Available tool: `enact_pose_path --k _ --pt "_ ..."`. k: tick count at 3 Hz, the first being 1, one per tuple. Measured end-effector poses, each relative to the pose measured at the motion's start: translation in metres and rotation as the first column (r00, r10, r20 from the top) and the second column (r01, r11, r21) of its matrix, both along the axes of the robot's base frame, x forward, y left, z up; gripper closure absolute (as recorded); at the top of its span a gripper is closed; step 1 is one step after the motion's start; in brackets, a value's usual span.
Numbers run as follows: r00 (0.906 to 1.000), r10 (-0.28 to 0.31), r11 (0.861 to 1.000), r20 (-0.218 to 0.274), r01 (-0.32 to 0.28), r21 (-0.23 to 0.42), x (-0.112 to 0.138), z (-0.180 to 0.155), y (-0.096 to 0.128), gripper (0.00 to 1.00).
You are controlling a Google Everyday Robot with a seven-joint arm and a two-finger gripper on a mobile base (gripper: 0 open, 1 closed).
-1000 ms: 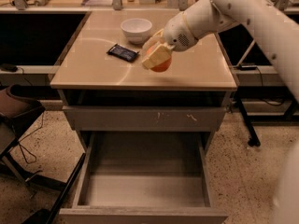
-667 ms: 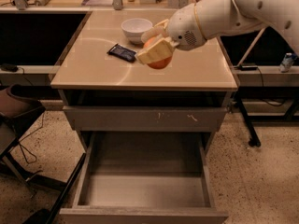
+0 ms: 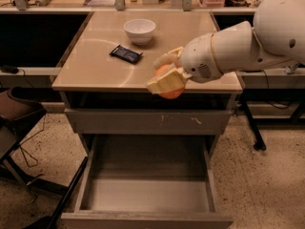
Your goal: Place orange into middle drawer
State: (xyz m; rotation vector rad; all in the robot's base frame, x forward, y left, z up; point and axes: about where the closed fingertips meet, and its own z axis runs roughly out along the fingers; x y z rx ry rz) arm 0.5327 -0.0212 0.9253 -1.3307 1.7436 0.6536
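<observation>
Pinching the orange (image 3: 170, 92) between the 2 fingers of the tool (image 3: 165, 73), in the air at the front edge of the desk (image 3: 95, 63), above the pulled-out middle drawer (image 3: 147, 195). Farther back on the desk: white bowl (image 3: 139, 30), dark packet (image 3: 126, 54).

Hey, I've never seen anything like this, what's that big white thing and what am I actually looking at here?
The big white shape is a robot arm. A single camera looks down at the front of a tan-topped table with grey drawers underneath. At the arm's tip are cream-coloured jaws, shut around a smooth round orange fruit, which is held in the air near the table's front edge. On the tabletop sit a small white bowl and a dark flat packet. Below, a wide grey metal drawer is pulled open, its plain floor showing.
</observation>
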Motion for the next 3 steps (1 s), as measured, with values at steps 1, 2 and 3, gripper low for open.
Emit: enact_pose_path --k 1,2,3 --pt "0.9996 -0.020 1.000 0.021 0.020 -0.013 0.011 -0.004 -0.001 1.00" --pt "0.9937 -0.069 0.993 0.088 0.077 -0.087 0.012 -0.036 -0.015 1.00" --pt "0.9949 -0.098 0.983 0.027 0.101 -0.156 -0.001 -0.140 -0.036 1.00"
